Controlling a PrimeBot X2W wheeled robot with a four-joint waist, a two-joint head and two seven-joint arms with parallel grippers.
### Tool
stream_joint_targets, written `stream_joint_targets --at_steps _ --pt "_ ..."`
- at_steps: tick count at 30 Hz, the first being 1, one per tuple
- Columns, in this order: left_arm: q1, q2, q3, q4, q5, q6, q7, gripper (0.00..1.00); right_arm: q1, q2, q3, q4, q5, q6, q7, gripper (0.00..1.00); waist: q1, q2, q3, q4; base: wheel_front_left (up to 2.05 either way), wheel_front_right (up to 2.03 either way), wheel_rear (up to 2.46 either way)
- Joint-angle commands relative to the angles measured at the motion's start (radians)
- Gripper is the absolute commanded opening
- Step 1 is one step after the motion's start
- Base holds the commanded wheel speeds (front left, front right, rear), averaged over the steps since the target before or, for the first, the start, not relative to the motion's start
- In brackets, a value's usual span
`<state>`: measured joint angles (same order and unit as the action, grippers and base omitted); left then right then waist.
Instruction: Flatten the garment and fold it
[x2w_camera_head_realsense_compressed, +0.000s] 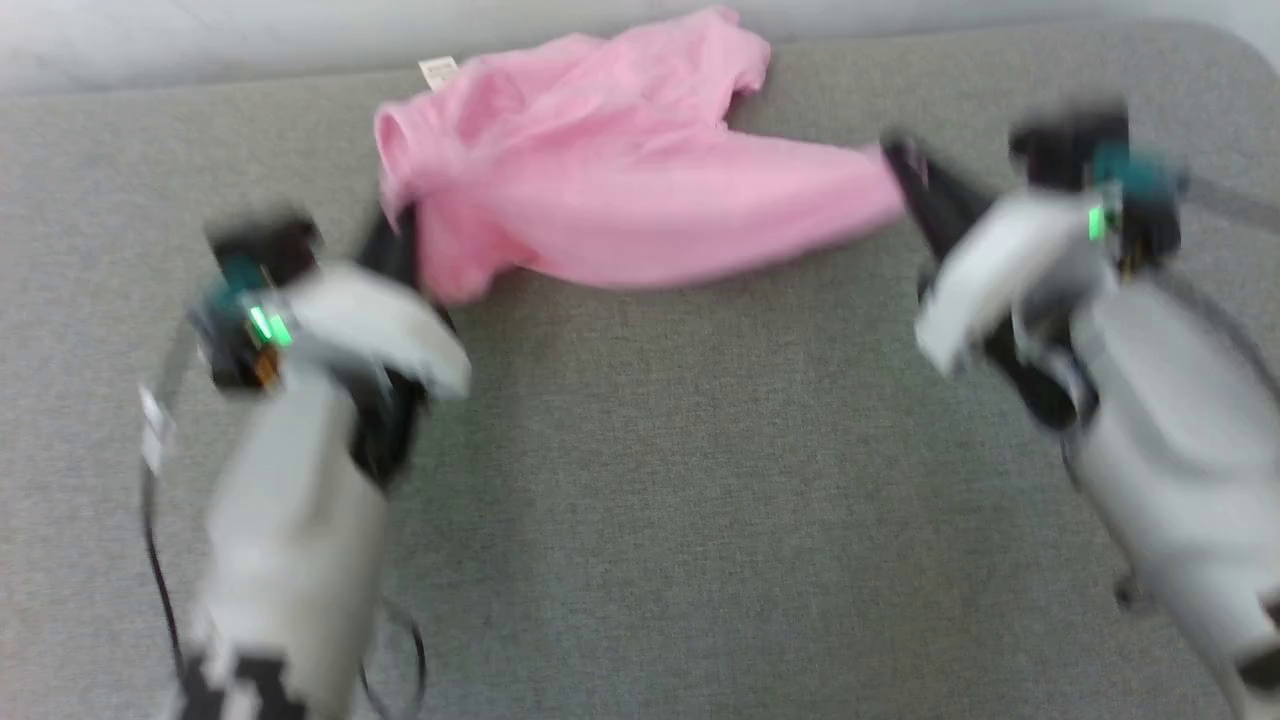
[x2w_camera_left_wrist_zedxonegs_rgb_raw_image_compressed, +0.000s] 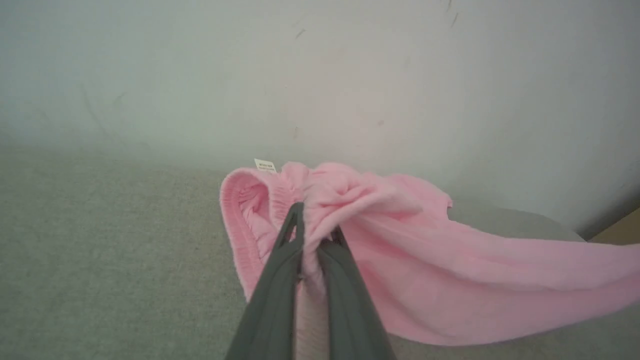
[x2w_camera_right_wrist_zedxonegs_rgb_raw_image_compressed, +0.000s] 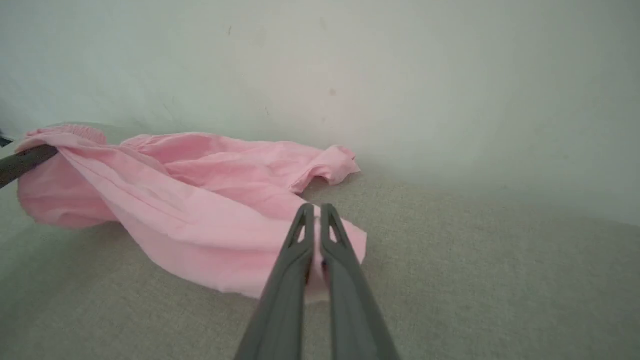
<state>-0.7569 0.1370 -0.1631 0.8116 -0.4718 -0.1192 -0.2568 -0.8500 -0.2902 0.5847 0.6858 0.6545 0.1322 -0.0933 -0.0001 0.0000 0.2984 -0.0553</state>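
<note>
The pink garment (x2w_camera_head_realsense_compressed: 620, 190) lay bunched near the far edge of the counter (x2w_camera_head_realsense_compressed: 700, 450). The left claw (x2w_camera_left_wrist_zedxonegs_rgb_raw_image_compressed: 315, 225) pinched its gathered edge, the right claw (x2w_camera_right_wrist_zedxonegs_rgb_raw_image_compressed: 316, 212) pinched the opposite end. To flatten it well, both should probably pull apart evenly and low.

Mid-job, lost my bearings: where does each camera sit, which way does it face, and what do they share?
Head view: on the head, facing forward and down at the grey surface; forearms, left gripper and right gripper at the ends of the garment.
Left wrist view: on the left wrist, facing the wall along its fingers, shut on the gathered edge.
Right wrist view: on the right wrist, along its fingers, shut on the other end.
Shared: all show the garment.
</note>
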Motion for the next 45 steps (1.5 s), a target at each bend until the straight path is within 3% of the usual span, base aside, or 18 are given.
stream_joint_targets --at_steps 1,5,10,16,25,31,35,38,45 --pt "0.055 -0.015 -0.005 -0.039 0.010 -0.007 -0.005 0.00 0.054 -0.024 0.004 -0.032 0.009 -0.002 -0.013 0.00 0.0001 0.0000 -0.037 0.017 0.00 0.00 0.00" --pt "0.238 -0.020 -0.034 -0.173 0.045 -0.008 -0.005 0.00 0.251 -0.096 -0.026 -0.172 -0.011 -0.002 -0.018 0.00 0.0001 0.0000 -0.080 0.029 0.00 0.00 0.00" --pt "0.435 0.003 -0.070 -0.325 0.076 0.003 0.014 0.00 0.532 -0.121 -0.184 -0.382 -0.081 -0.002 0.038 0.00 0.0001 0.0000 -0.119 0.030 0.00 0.00 0.00" --pt "0.651 0.038 -0.084 -0.554 0.076 0.066 0.129 0.00 0.880 -0.024 -0.404 -0.711 -0.202 -0.002 0.225 0.00 0.0001 0.0000 -0.151 0.022 0.00 0.00 0.00" --pt "0.891 0.102 -0.069 -0.902 0.051 0.157 0.328 0.00 1.219 0.157 -0.579 -1.113 -0.291 -0.002 0.507 0.00 0.0001 0.0000 -0.149 0.037 0.00 0.00 0.00" --pt "0.959 0.128 -0.056 -1.016 0.018 0.183 0.426 0.00 1.288 0.198 -0.635 -1.266 -0.304 -0.002 0.612 0.00 0.0001 0.0000 -0.143 0.051 0.00 0.00 0.00" --pt "0.939 0.119 -0.057 -1.066 -0.020 0.176 0.456 0.00 1.202 0.185 -0.677 -1.317 -0.335 -0.002 0.609 0.00 0.0001 0.0000 -0.124 0.060 0.00 0.00 0.00" --pt "0.875 0.114 -0.067 -1.030 -0.035 0.154 0.468 0.00 1.068 0.161 -0.665 -1.247 -0.333 -0.002 0.584 0.00 0.0001 0.0000 -0.106 0.066 0.00 0.00 0.00" --pt "0.648 0.083 -0.069 -0.859 -0.067 0.106 0.466 0.00 0.670 0.096 -0.580 -0.921 -0.282 -0.002 0.539 0.00 0.0001 0.0000 -0.026 0.099 0.00 0.00 0.00"
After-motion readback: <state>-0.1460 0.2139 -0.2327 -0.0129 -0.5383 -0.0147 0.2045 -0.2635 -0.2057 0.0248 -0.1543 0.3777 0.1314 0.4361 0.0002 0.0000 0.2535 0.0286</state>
